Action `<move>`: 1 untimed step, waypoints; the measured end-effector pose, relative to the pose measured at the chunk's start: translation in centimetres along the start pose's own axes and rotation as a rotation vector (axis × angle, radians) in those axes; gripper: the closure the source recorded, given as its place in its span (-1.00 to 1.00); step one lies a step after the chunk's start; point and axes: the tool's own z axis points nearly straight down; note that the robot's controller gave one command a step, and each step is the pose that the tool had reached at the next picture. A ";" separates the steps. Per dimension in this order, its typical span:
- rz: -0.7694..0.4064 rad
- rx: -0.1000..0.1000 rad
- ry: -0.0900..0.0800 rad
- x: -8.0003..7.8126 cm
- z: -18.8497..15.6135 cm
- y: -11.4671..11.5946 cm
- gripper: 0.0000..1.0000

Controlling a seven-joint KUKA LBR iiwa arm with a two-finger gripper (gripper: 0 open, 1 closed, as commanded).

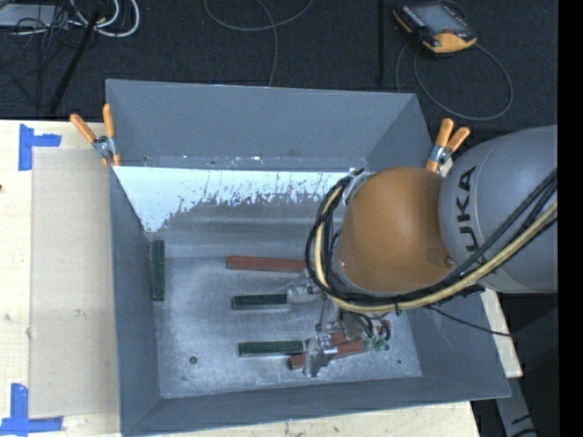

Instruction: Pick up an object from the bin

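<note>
Below the end effector (319,351) lies a red-brown stick (344,342).

Hand (318,351) over front red-brown stick (345,343)

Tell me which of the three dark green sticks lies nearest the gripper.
The lowest green stick: its right end comes up to the gripper. The middle green stick lies higher; the third green stick lies apart by the left wall.

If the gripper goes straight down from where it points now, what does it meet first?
Likely the short reddish-brown stick on the bin floor beneath the gripper, with a dark green stick ending just beside it; depth is hard to judge.
</note>
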 end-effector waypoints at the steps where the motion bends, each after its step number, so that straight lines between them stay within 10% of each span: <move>1: 0.096 0.001 0.010 0.5 4.0 0.7 -1.00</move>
